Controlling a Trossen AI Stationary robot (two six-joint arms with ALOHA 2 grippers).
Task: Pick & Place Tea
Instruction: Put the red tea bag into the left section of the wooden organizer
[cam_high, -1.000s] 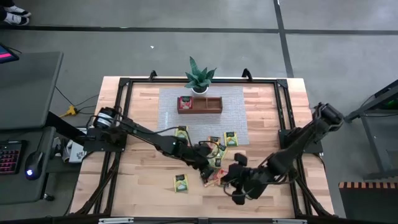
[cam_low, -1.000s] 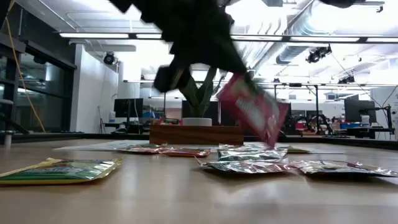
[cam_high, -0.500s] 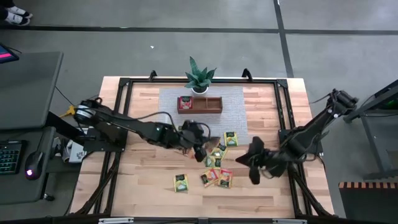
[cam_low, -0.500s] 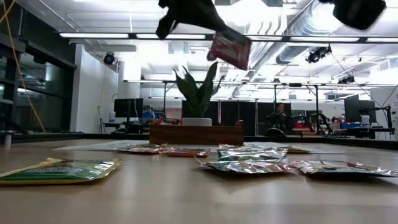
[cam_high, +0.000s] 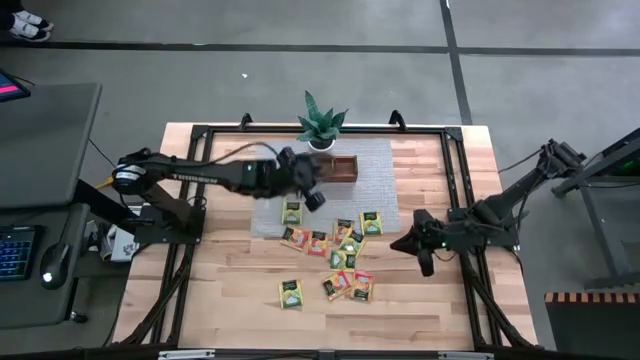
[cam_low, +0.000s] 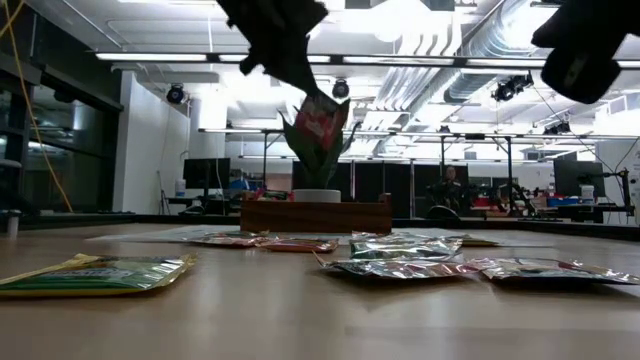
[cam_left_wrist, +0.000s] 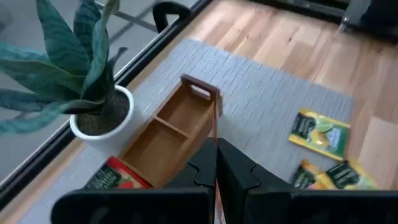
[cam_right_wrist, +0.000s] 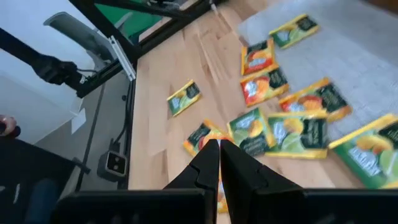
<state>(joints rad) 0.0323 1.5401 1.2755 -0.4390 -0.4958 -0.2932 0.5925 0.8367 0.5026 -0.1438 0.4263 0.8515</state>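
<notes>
While my left gripper (cam_low: 305, 85) pinches a glossy red square tea packet (cam_low: 318, 118) above the long brown wooden tray (cam_high: 335, 168), seemingly over its middle compartment, my right gripper (cam_high: 424, 262) hangs clenched, empty, beside crinkly foil packets (cam_high: 340, 262).

Left hand (cam_left_wrist: 216, 171) hovering above the wooden tray (cam_left_wrist: 169, 135), its fingers pinching a thin packet edge (cam_left_wrist: 216, 134), red tea packet (cam_left_wrist: 113, 179) lying in the tray's near compartment, potted plant (cam_left_wrist: 74, 74) standing beside it, yellow-green packets (cam_left_wrist: 320, 130) lying on the grey mat (cam_left_wrist: 273, 93).
</notes>
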